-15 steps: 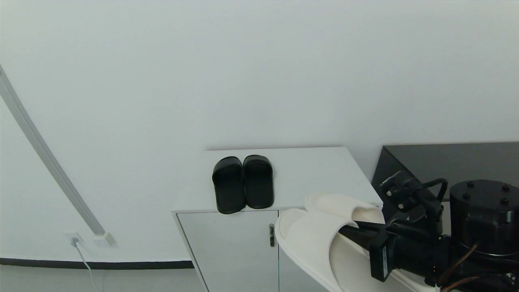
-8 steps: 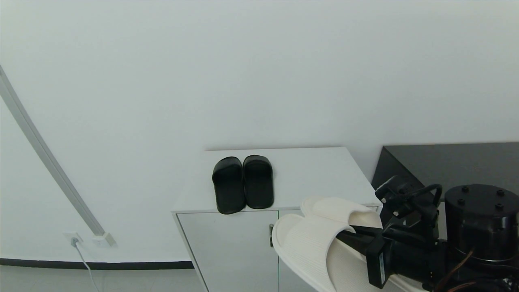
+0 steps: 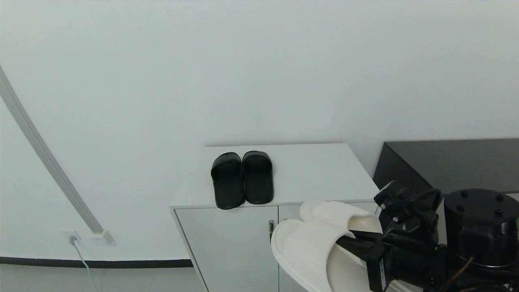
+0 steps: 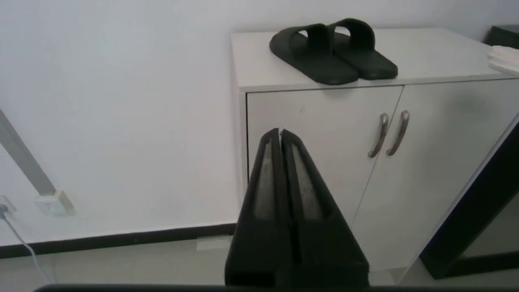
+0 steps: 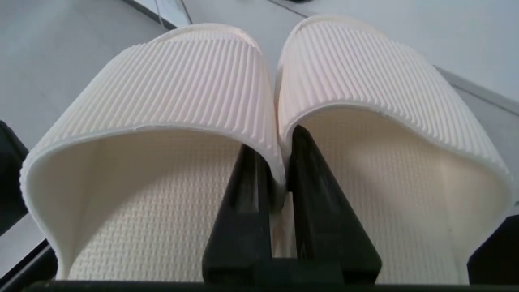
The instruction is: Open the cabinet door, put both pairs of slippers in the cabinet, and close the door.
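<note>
On cabinet [image 3: 324, 172] top I see the black slippers [image 3: 242, 178] side by side, doors [image 3: 231, 243] closed. My right gripper [image 5: 276, 174] is clamped on the white slippers [image 3: 316, 243], held before the cabinet. Left gripper [image 4: 280, 139] pinched together, empty, facing the doors.

The white slippers [image 5: 203, 105] in the right gripper [image 5: 278, 174] have ribbed, cloth-like straps and pebbled matt insoles. The gripper itself looks like matt black plastic. Beyond it, the black slippers [image 3: 242, 178] are smooth, matt and rubbery; the cabinet [image 3: 320, 170] is smooth white, with metal handles [image 4: 389, 134].
</note>
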